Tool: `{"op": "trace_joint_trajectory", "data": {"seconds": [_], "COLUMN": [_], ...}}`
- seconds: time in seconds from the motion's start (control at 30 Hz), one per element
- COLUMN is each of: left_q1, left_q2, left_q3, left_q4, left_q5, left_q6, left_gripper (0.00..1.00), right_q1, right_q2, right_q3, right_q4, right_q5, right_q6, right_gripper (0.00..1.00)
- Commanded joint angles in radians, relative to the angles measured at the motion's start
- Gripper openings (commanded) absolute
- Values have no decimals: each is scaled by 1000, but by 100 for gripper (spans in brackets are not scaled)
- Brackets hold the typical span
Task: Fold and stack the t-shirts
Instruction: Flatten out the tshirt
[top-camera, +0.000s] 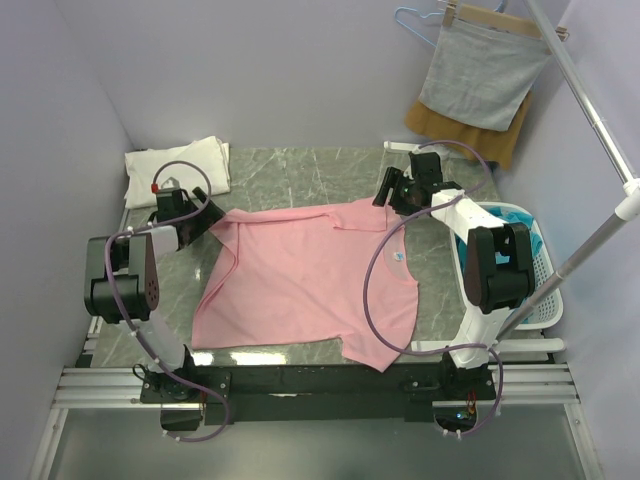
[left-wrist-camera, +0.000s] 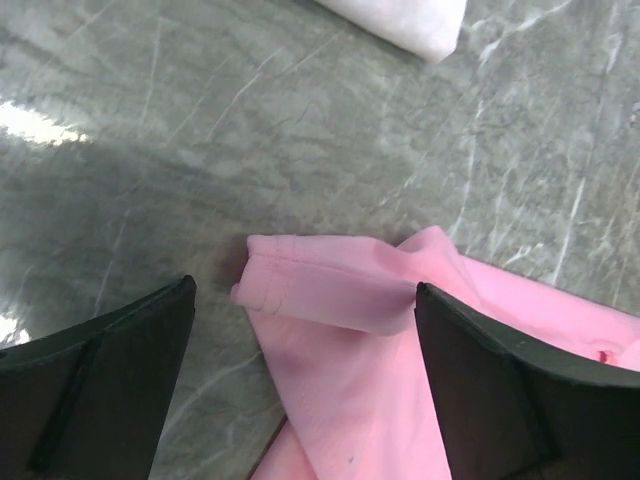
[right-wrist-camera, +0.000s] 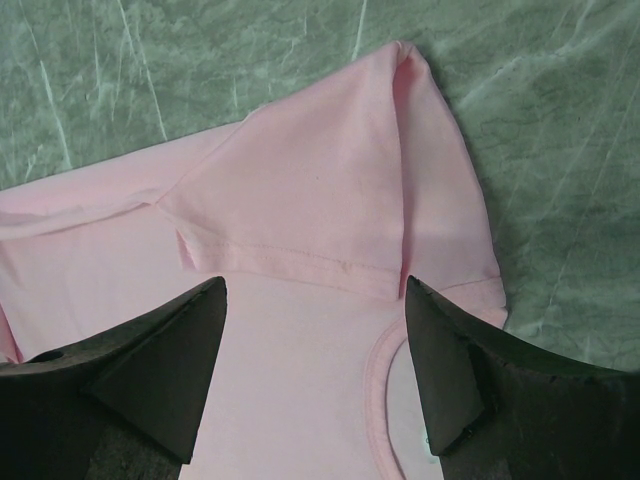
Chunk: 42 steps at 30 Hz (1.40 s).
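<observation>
Open and empty, the left end effector (left-wrist-camera: 305, 292) hovers over 1 bunched bottom corner of the pink t-shirt (top-camera: 300, 290), spread on the table (top-camera: 300, 170); the right end effector (right-wrist-camera: 315, 287) hovers over a sleeve. Soft, light, limp cloth: best pinched at the hems.

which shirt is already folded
The cream-white t-shirt at the far left corner; the pink t-shirt lies spread out and teal ones sit bunched in the basket.

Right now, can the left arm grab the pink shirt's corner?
Probably yes. The left gripper is open, and the pink shirt has its rolled corner lying on the table just below, in line with the gap between the jaws. Nothing covers it, so lowering and closing looks possible.
</observation>
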Motion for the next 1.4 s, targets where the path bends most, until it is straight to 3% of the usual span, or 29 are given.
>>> {"op": "trace_joint_trajectory", "data": {"seconds": [0.0,0.13,0.17,0.23,0.33,0.37,0.47,0.6,0.97,1.1,1.27,1.37], "left_q1": [-1,2,1,2,1,2,2,4,4,4,4,4], "left_q2": [55,68,67,62,64,65,72,69,41,49,59,65], "left_q3": [15,34,35,38,46,50,66,95,153,175,241,279], "left_q4": [31,33,33,30,22,15,5,-13,-58,-67,-108,-122], "left_q5": [50,51,53,45,45,44,51,54,77,88,96,99], "left_q6": [-25,-27,-24,-21,-13,-12,-4,8,33,42,79,102], "left_gripper": [94,86,80,74,47,31,13,8,9,9,8,8], "right_q1": [-2,0,0,1,0,0,0,-2,-2,-2,0,-2], "right_q2": [-6,-1,0,3,25,31,68,121,230,244,258,258], "right_q3": [12,15,17,17,23,28,43,90,172,173,186,183], "right_q4": [8,8,8,9,6,2,2,0,-44,-40,-44,-38], "right_q5": [-8,-11,-12,-23,-35,-37,-35,-34,7,-8,-15,-20], "right_q6": [-14,-20,-18,-21,-18,-20,-20,-24,-31,-26,-31,-31], "right_gripper": [78,77,77,71,65,65,64,66,61,47,44,24]}}
